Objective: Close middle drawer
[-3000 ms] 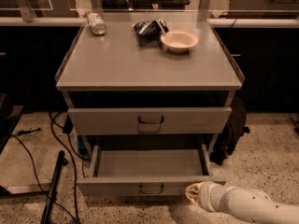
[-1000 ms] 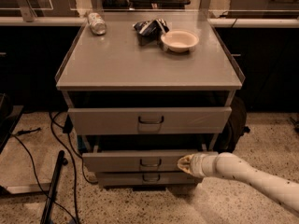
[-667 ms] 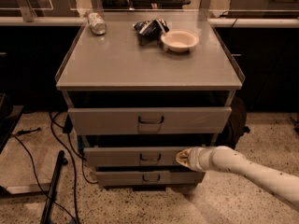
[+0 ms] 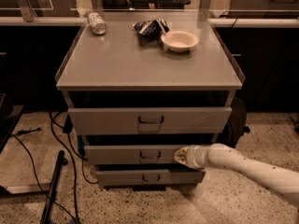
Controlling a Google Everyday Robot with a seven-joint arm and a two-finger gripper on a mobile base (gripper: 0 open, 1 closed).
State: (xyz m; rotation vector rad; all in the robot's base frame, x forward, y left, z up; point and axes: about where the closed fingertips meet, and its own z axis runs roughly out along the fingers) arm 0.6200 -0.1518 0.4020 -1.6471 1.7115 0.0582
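- At the foot of the grey cabinet [image 4: 140, 66], low on its front, the gripper [image 4: 182, 155] rests against the right part of the middle drawer [image 4: 121, 154], just right of that drawer's small U-shaped handle [image 4: 150, 155].
- The gripper is pressed together. It looks to be pushing with its tip and does not seem to be holding anything.
- The white arm [image 4: 252, 169] comes in from the lower right, reaching low and nearly level with the drawer front.
- The middle drawer is the second of three, below the taller top drawer [image 4: 196, 120] and above the narrow bottom drawer [image 4: 121, 177].
- I can see none of the middle drawer's inside, so I judge the closing to be mostly done.
- What I think is left: its front seems to stand a little forward of the bottom drawer's, with a dark gap above it. I would give it a short final push straight in until it seats.
- The top drawer also appears to stick out a bit beneath the cabinet top, but that one is not my job.
- On the cabinet top, well apart from the work, are a tipped can [image 4: 97, 23], a crumpled bag [image 4: 148, 28] and a pale bowl [image 4: 180, 40] just beside the bag.
- Black cables [image 4: 52, 139] trail over the speckled floor to the left of the cabinet, clear of the arm's side.
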